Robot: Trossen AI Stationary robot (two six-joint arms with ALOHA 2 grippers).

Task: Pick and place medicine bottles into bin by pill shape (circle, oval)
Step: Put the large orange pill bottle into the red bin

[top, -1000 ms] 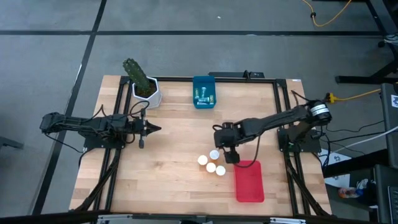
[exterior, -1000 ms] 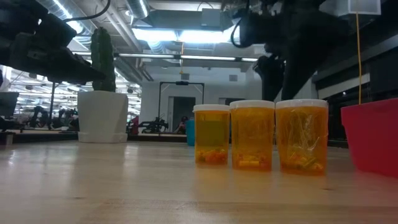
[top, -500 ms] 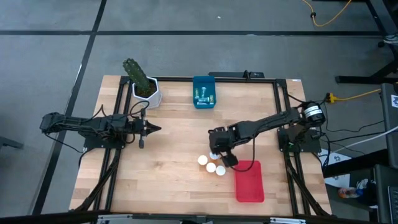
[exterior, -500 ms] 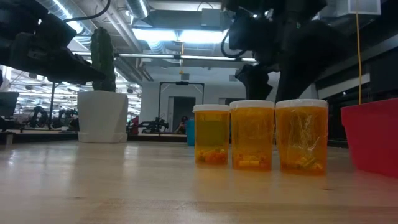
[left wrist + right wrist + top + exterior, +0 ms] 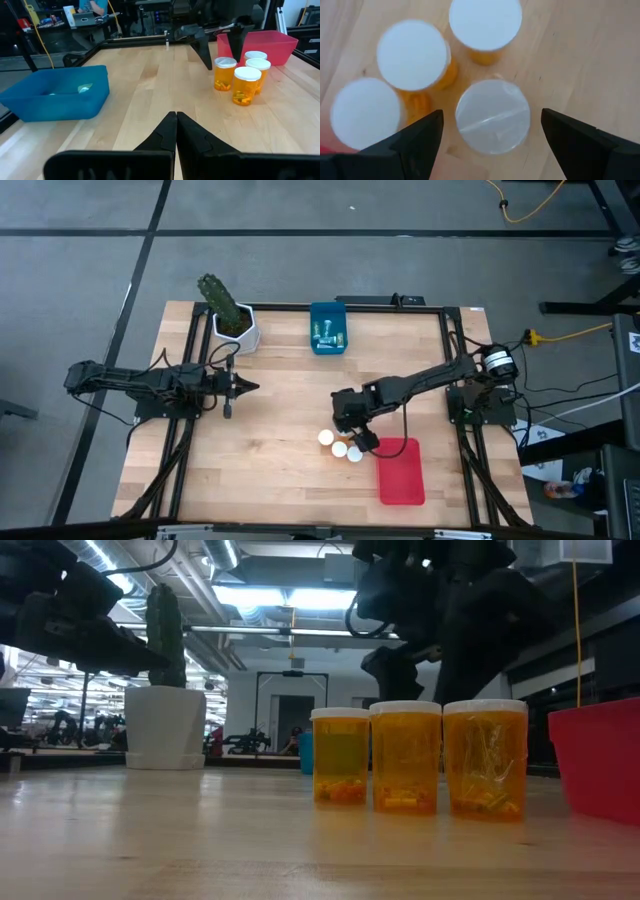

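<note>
Four orange bottles with white caps stand upright in a cluster on the table near the red bin (image 5: 401,471). The high view shows three caps (image 5: 340,448); the fourth is under my right gripper (image 5: 350,426). In the right wrist view my right gripper (image 5: 491,117) is open above that bottle's cap (image 5: 492,122), one finger on either side of it and apart from it. The low view shows three orange bottles (image 5: 405,756). Small pale bottles (image 5: 325,332) lie in the blue bin (image 5: 328,341). My left gripper (image 5: 243,388) is shut and empty at the table's left.
A white pot with a green cactus (image 5: 235,322) stands at the far left, near my left arm. The blue bin sits at the far middle edge; the red bin lies near the front right, close beside the bottle cluster. Bare wood lies between the arms.
My right gripper has gone toward the table's left, from beside the cluster to over its far bottle, whose cap it now covers in the high view. The bottles have stayed where they were.
</note>
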